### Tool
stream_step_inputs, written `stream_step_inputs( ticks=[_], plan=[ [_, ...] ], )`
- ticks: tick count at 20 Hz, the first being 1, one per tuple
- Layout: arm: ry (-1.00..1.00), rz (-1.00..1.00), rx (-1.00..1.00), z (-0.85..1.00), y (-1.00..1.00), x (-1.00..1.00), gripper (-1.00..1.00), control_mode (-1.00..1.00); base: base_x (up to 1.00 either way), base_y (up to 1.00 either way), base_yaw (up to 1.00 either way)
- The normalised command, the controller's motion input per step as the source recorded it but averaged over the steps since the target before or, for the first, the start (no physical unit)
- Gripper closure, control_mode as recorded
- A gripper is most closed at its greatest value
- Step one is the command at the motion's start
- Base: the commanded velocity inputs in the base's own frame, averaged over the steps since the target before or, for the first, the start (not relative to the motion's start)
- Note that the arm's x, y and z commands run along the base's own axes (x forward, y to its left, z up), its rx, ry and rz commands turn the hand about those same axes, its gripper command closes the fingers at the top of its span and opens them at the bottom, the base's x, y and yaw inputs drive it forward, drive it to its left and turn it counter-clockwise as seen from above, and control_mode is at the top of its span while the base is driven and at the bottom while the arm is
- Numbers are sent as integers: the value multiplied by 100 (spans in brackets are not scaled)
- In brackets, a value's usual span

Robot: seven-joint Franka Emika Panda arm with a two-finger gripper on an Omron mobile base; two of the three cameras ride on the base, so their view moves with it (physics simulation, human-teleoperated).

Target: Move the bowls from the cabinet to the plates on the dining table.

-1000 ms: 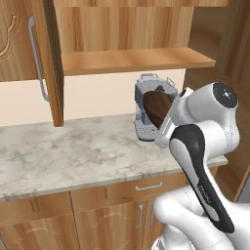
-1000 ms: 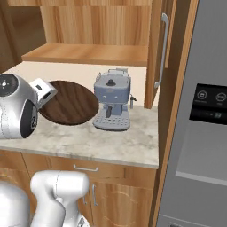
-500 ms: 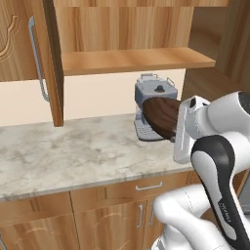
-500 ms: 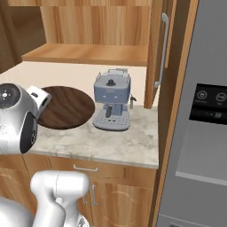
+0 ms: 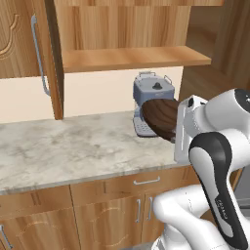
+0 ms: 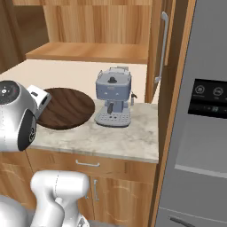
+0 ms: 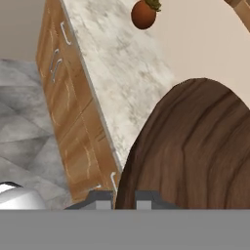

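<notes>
Item held: one dark brown bowl (image 5: 161,117), wood-grained, being carried by its rim and tipped on edge, its open mouth turning toward the right base camera.
Gripper (image 7: 124,197): fingers are pinching together on the bowl's rim; the rim is sitting right between the tips in the hand view, so the bowl is lying directly ahead of the gripper, touching it.
Location of bowl: hanging above the front edge of the marble surface (image 5: 73,146), just in front of the coffee machine (image 5: 152,100), clear of the cabinet (image 5: 122,53).
Cabinet: one door standing open at the left, its silver handle (image 5: 39,53) showing; the lower shelf (image 6: 88,52) is showing no bowl on the part in view.
Pale bowl: count not confirmable; not seen here.
Plates and dining table: not seen here; judged to be lying away from this wall.
Key relation: the bowl is being held on edge, so it is judged to need levelling, mouth up, before going onto a plate.
Other items: one round reddish-brown fruit (image 7: 143,13) far along the surface; one coffee machine; one grey refrigerator (image 6: 199,115) at the right end.
</notes>
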Motion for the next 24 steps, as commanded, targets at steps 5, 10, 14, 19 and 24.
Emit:
stream_step_inputs(
  ticks=[5, 10, 14, 19, 24],
  plan=[
    [0, 0, 0, 0, 0, 0, 100, 100, -100, 0, 0],
    [0, 0, 0, 0, 0, 0, 100, 100, -100, 0, -8],
    [0, 0, 0, 0, 0, 0, 100, 100, -100, 0, -14],
    [0, 0, 0, 0, 0, 0, 100, 100, -100, -8, -17],
    [0, 0, 0, 0, 0, 0, 100, 100, -99, -4, -39]
  ],
)
